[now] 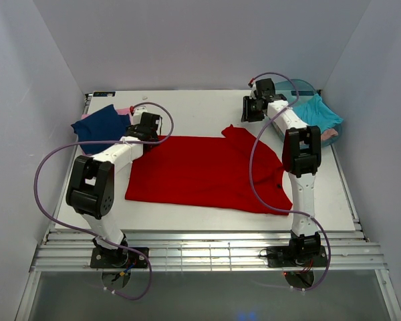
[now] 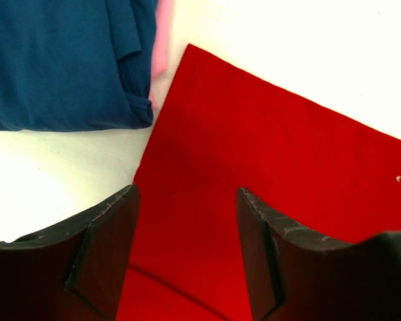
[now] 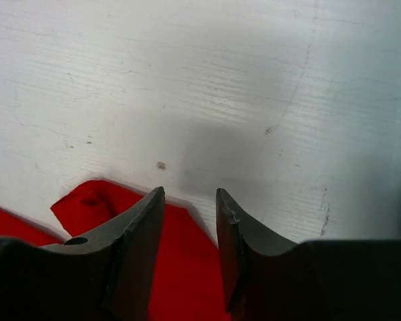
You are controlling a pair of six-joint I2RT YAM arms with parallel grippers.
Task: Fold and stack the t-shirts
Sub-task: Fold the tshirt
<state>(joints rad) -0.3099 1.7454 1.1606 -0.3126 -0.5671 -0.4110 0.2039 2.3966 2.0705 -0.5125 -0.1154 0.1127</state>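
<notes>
Lying flat in the middle of the desk (image 1: 200,110) is one red t-shirt (image 1: 207,172). One navy blue t-shirt (image 1: 101,127) sits at the far left, with one pink bit (image 1: 123,111) peeking out beside it. At the far right, one teal tub (image 1: 306,83) holds one turquoise t-shirt (image 1: 319,112) and one more pink piece (image 1: 329,136). The left end effector (image 2: 187,194) hangs partly open over the red t-shirt's far left corner. The right end effector (image 3: 190,194) is open a little, empty, over the red sleeve tip.

The light was bright and came from above. The white table (image 2: 307,40) glared in the left wrist view, and a soft grey shadow lay by the right gripper (image 3: 190,194).
</notes>
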